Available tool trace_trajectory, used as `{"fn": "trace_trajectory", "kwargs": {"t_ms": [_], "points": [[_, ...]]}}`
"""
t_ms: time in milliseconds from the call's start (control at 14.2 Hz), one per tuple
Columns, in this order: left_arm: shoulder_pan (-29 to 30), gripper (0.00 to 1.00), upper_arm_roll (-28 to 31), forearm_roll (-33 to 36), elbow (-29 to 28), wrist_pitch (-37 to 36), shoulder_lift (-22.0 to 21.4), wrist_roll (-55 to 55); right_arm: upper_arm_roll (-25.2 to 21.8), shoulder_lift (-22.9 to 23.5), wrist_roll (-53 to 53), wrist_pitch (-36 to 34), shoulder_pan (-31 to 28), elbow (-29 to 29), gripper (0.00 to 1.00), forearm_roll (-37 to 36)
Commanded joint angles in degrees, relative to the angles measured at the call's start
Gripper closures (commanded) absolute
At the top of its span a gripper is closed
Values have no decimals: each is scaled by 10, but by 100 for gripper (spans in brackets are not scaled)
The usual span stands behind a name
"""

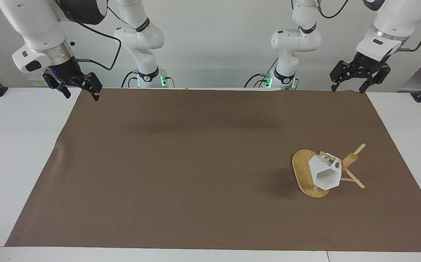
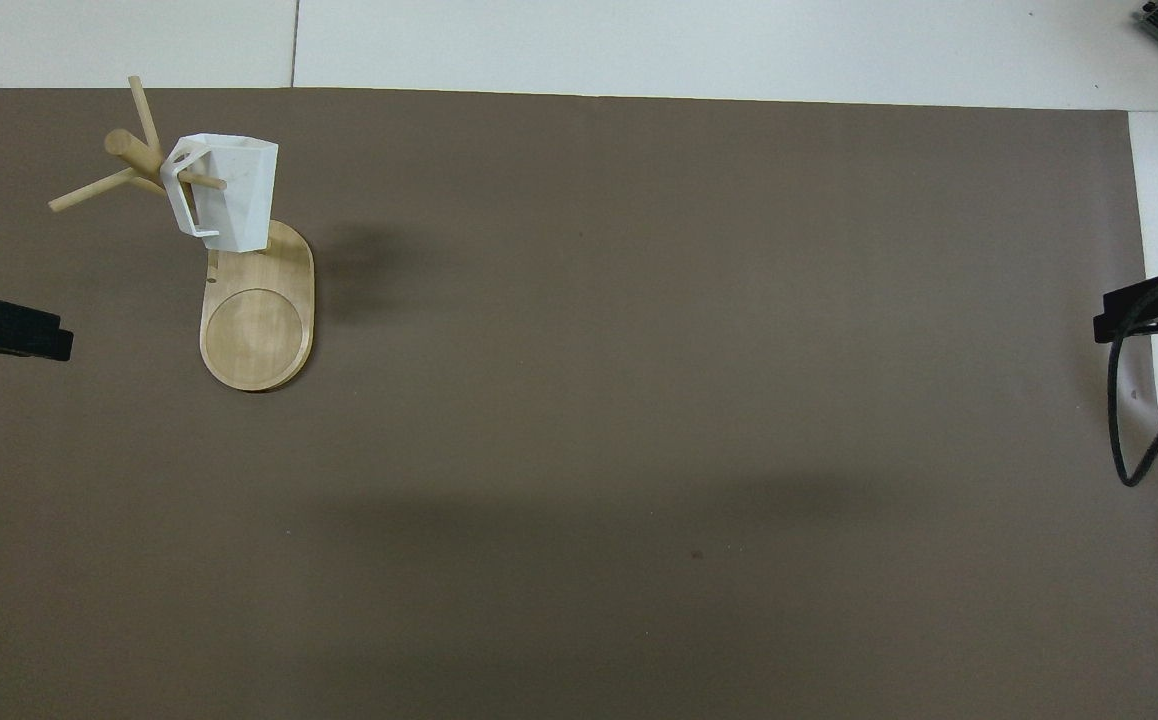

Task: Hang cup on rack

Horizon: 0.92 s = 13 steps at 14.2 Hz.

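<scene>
- The cup [image 1: 326,173] hung on the rack [image 1: 307,174], a thin peg passing through its handle; its open mouth faced away from the robots and its body tilted out over the oval base.
- The rack stood on the brown mat [image 1: 196,163] toward the left arm's end of the surface, the base's long axis running from nearer the robots to farther from them.
- In the facing view the cup lay at roughly seven o'clock from the left pincer [image 1: 359,74], well apart from it and well below.
- The left pincer hung raised over the middle of the mat's left-arm end, jaws spread wide and holding nothing.
- The right pincer [image 1: 75,85] waited near the middle of the mat's edge at its own end, jaws likewise wide and empty; the cup lay at about four o'clock from it, much farther off.
- Judged from this, the hanging looked complete and the left arm was the nearer one should any correction be needed.
</scene>
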Motion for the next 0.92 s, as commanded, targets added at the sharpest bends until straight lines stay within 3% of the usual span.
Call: {"fn": "trace_trajectory", "kwargs": {"t_ms": [0,846], "points": [[-7,0,15,7,19,-14,10,1,4,-16,-13,3,-12,-10,0,14],[0,0,18,27,-3,-27,-2,-5,4,-19,-13,0,-14,-11,0,14]]}}
